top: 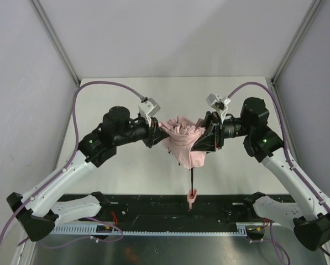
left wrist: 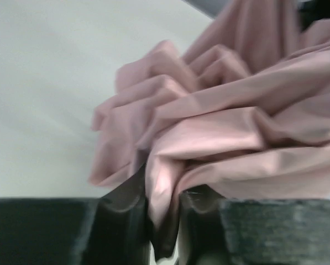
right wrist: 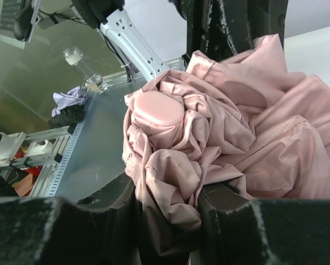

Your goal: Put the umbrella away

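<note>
Umbrella [top: 182, 144]: left gripper [top: 156, 133] at nine o'clock and right gripper [top: 204, 138] at three each pinch loose canopy fabric, which could slip free and drop it.

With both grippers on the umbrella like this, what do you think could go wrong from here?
1. The left gripper pinches only a thin fold of the umbrella, which could slip out.
2. The right gripper holds only bunched cloth, so it may sag open.
3. The shaft and handle stick out ungripped toward the black rail and could snag.
</note>
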Motion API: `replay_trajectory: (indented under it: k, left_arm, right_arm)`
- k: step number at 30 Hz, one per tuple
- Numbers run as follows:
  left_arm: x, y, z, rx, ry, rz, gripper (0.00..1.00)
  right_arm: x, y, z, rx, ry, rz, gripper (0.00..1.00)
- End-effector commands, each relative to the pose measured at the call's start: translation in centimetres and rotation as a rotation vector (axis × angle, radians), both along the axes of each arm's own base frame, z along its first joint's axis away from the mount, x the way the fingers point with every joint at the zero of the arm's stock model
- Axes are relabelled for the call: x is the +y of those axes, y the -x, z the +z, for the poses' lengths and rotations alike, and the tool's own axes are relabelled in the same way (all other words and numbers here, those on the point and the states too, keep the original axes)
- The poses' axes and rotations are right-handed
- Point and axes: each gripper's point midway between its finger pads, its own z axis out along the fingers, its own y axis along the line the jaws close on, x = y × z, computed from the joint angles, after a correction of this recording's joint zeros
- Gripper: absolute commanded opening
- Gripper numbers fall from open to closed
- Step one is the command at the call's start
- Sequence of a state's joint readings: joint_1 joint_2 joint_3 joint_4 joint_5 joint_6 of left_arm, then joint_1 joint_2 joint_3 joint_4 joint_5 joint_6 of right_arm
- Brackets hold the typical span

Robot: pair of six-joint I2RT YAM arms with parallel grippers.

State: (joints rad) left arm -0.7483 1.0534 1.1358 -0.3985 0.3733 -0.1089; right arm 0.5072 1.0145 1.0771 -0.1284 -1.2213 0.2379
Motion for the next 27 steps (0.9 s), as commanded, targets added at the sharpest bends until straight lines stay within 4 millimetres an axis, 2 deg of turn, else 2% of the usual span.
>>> replay_trajectory:
  k: [1, 3, 5, 6, 8, 10, 12, 14, 16, 18, 20, 22, 23, 25, 27]
  left_arm:
    - [4.6, -4.4, -0.7, -0.033, -0.041, 0.35, 0.35]
    - [6.8, -5.7, -0.7, -0.057, -0.054, 0.482, 0.59]
    - [9.3, -6.6, -0.7, -0.076, -0.062, 0.608, 0.86]
    - [10.7, -7.0, -0.5, -0.084, -0.058, 0.674, 0.93]
    - [13.1, -7.4, 0.1, -0.098, -0.037, 0.782, 0.98]
    - [15.2, -7.5, 0.8, -0.116, -0.012, 0.868, 0.99]
    - [16.7, -7.4, 1.4, -0.14, 0.01, 0.931, 0.99]
    - [17.4, -7.1, 1.9, -0.167, 0.047, 0.952, 0.99]
    - [17.3, -6.8, 1.8, -0.188, 0.075, 0.936, 0.99]
    - [17.3, -6.6, 1.7, -0.199, 0.087, 0.925, 0.99]
    - [17.2, -6.6, 1.3, -0.2, 0.084, 0.916, 0.99]
    - [17.1, -6.6, 1.0, -0.204, 0.079, 0.911, 0.99]
    - [17.1, -6.6, 1.0, -0.206, 0.08, 0.911, 0.99]
    - [17.3, -6.5, 1.0, -0.211, 0.086, 0.918, 0.99]
    - [17.8, -6.4, 1.1, -0.213, 0.094, 0.943, 0.99]
  right_arm:
    - [-0.5, -0.2, 3.1, -0.083, -0.077, 0.014, 0.0]
    - [-0.8, -2.4, 2.8, -0.061, -0.071, -0.068, 0.0]
    - [-1.6, -5.6, 2.5, -0.029, -0.061, -0.203, 0.0]
    - [-2.3, -7.2, 2.3, -0.009, -0.056, -0.275, 0.0]
    - [-4.5, -11.0, 2.2, 0.024, -0.054, -0.451, 0.0]
    - [-7.2, -14.8, 1.2, 0.076, 0.004, -0.657, 0.0]
    - [-10.9, -19.1, -0.1, 0.069, 0.13, -0.941, 0.0]
    - [-15.7, -22.3, -0.6, 0.037, 0.282, -1.232, 0.0]
    - [-20.5, -24.2, -0.1, -0.017, 0.412, -1.483, 0.0]
    - [-24.4, -25.1, 1.5, -0.069, 0.491, -1.691, 0.0]
    - [-27.3, -25.6, 3.3, -0.178, 0.608, -1.876, 0.0]
    - [-27.7, -26.3, 5.0, -0.368, 0.758, -2.004, 0.0]
    - [-27.0, -27.1, 5.2, -0.469, 0.842, -2.042, 0.0]
    - [-24.5, -28.7, 4.5, -0.667, 1.036, -2.075, 0.0]
    - [-21.4, -29.8, 2.2, -0.796, 1.231, -2.072, 0.0]
